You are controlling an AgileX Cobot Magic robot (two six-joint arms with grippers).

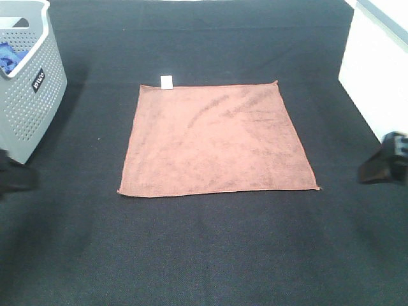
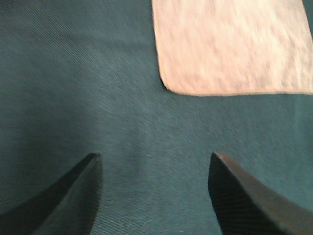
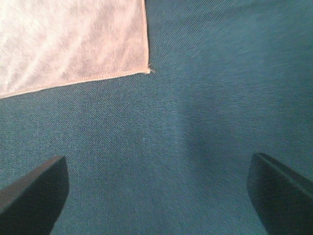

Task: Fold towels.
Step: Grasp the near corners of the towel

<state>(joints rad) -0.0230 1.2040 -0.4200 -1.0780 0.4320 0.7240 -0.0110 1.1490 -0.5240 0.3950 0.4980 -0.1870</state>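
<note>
A rust-brown square towel (image 1: 217, 139) lies flat and unfolded in the middle of the black table, with a small white tag (image 1: 166, 81) at its far left corner. My left gripper (image 1: 13, 175) sits at the left edge of the view, away from the towel; in its wrist view it (image 2: 155, 161) is open and empty, with the towel's near corner (image 2: 230, 44) ahead of it. My right gripper (image 1: 382, 167) sits at the right edge; in its wrist view it (image 3: 159, 166) is open and empty, with the towel's corner (image 3: 68, 41) ahead.
A grey perforated basket (image 1: 29, 95) with something blue inside stands at the far left. A white box (image 1: 376, 70) stands at the far right. The black cloth-covered table (image 1: 210, 248) surrounds the towel.
</note>
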